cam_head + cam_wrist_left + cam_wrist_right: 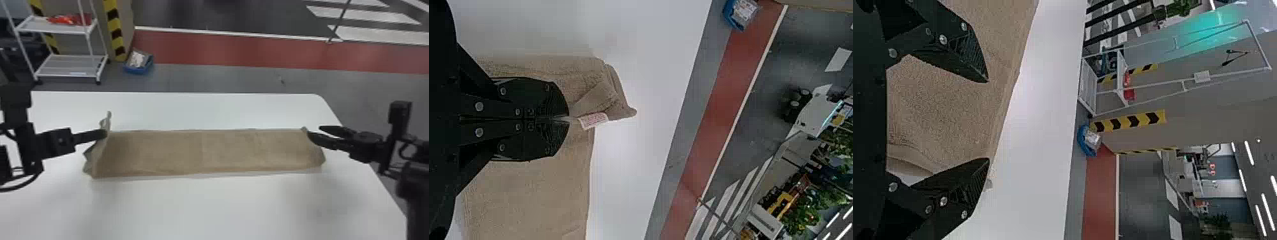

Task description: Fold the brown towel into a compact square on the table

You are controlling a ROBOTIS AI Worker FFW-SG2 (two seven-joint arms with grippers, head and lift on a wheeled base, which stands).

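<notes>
Worktop (198, 207) is crossed by the brown towel (204, 153), 1 end clenched by the left gripper (568, 119), the opened right gripper (987, 120) at the other. Edges should be matched as the held end is folded over, low.

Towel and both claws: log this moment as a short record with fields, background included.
towel: long flat strip across the table, left end lifted and crumpled
tag: white, near the towel edge beside the left claw
left claw: shut on the towel's left end
right claw: open at the towel's right end, towel visible between its fingers; grip not closed
fold state: strip, not yet a compact square
background: white cart and blue bin on the floor beyond the table
</notes>
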